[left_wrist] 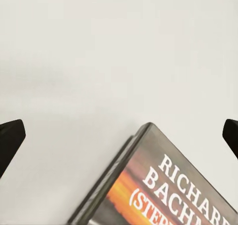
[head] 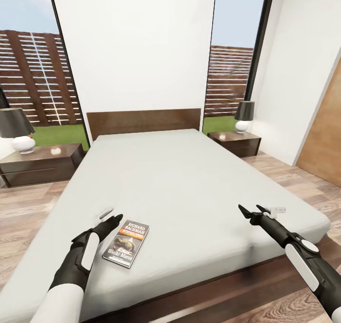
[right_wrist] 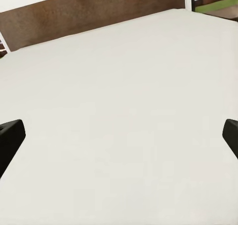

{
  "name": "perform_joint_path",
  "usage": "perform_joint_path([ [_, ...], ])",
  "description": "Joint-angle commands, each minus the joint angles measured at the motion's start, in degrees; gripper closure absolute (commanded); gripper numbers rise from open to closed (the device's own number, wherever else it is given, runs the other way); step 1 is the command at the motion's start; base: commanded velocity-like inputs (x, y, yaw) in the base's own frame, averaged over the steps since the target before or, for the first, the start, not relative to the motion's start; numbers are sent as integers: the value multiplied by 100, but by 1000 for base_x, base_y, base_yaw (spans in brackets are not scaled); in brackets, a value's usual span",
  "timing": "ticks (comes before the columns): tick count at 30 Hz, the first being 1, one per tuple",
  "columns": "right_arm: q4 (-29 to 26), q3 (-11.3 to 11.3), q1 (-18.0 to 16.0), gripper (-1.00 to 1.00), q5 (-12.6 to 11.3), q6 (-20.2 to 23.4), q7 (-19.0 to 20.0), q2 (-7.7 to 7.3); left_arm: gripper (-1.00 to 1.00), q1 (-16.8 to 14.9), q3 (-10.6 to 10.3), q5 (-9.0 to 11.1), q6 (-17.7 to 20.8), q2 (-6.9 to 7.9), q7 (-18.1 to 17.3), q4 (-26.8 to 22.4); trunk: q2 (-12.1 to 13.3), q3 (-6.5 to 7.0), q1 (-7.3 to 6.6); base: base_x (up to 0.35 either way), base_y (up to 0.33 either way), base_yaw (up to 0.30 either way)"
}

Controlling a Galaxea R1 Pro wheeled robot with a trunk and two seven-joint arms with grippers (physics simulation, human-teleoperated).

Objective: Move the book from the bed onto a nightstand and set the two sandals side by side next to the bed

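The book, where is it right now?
In the head view, the book lies flat on the bed, near its foot end on the robot's left, right beside the open left gripper.

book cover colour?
Dark grey book with white lettering and an orange band; clearest in the left wrist view.

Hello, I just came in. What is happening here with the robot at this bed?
The robot stands at the foot of the large bed with the pale-grey mattress. Its left tool, jaws open, hovers beside the small dark paperback with the orange band, which lies flat on the mattress, not yet gripped. The right tool hangs open over bare mattress. A dark-brown wooden nightstand with a lamp stands on each side.
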Motion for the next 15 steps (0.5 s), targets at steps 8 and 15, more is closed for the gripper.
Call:
perform_joint_path([
  [8,7,17,-4,-100,-58,-5,9,-6,-100,-4,5,54,28,-10,-3,-5,-3,-6,-1,0,0,0],
  [15,8,17,-3,-100,-58,-5,8,-5,-100,-4,-18,58,27,-21,-4,-3,-43,-24,21,0,0,0],
])
